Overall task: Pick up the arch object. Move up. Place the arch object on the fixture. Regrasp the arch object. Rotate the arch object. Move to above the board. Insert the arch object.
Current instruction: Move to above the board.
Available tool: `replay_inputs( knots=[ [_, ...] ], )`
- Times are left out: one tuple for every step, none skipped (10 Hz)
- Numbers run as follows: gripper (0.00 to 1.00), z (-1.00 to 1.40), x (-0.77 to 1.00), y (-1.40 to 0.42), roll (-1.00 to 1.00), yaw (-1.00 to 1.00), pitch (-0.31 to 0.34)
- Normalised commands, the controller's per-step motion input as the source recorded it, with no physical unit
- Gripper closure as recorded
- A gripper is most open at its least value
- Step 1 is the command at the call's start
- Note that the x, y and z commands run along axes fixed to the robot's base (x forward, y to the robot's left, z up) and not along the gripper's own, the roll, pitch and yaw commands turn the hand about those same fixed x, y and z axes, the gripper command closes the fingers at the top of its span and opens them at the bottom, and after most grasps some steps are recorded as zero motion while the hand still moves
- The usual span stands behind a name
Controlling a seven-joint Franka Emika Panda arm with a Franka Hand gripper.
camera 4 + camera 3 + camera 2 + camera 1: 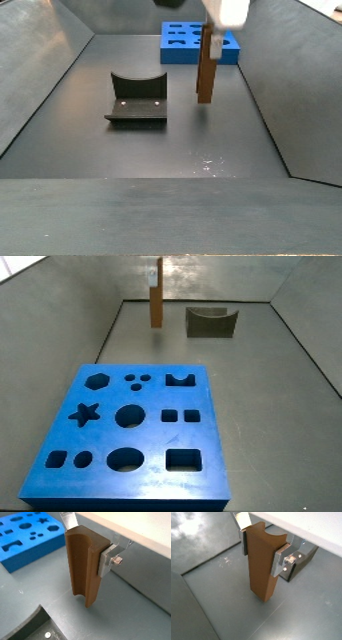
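The gripper [264, 548] stood clamped on the arch object [261, 564], hanging upright above the floor just beside the fixture [135, 99], where a loose pinch might have let it swing or slip.

arch object [207, 65] upright in hand [264, 549] (clear of floor), fixture [136, 98] beside, board [130, 432] apart

Dark grey matte surface [160, 150], faint glare patches and small white specks near front edge; sloped grey walls [40, 70] left, right, far; pale strip beyond wall top [143, 532]
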Motion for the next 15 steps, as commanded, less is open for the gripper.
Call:
replay_inputs(
  knots=[
    [1.0,1.0,0.11,-0.03,-0.13,0.06,0.148],
    [1.0,1.0,0.1,-0.03,-0.12,0.04,0.112],
    [1.0,1.0,0.1,-0.03,-0.11,0.02,0.095],
    [1.0,1.0,0.09,-0.03,-0.11,0.01,0.092],
    [1.0,1.0,0.09,-0.03,-0.11,0.01,0.09],
    [1.0,1.0,0.08,-0.02,-0.11,0.01,0.087],
    [1.0,1.0,0.08,-0.02,-0.11,0.0,0.086],
    [1.0,1.0,0.07,-0.02,-0.11,0.0,0.082],
    [1.0,1.0,0.06,-0.02,-0.11,0.0,0.081],
    [1.0,0.96,0.05,-0.02,-0.11,0.0,0.079],
    [1.0,0.85,0.04,-0.02,-0.11,0.0,0.081],
    [1.0,0.59,0.03,-0.01,-0.12,0.0,0.082],
    [1.0,0.49,0.02,-0.01,-0.12,0.0,0.081],
    [1.0,0.27,0.01,-0.01,-0.12,-0.01,0.078],
    [1.0,0.07,0.05,-1.0,0.01,1.0,0.011]
  ],
)
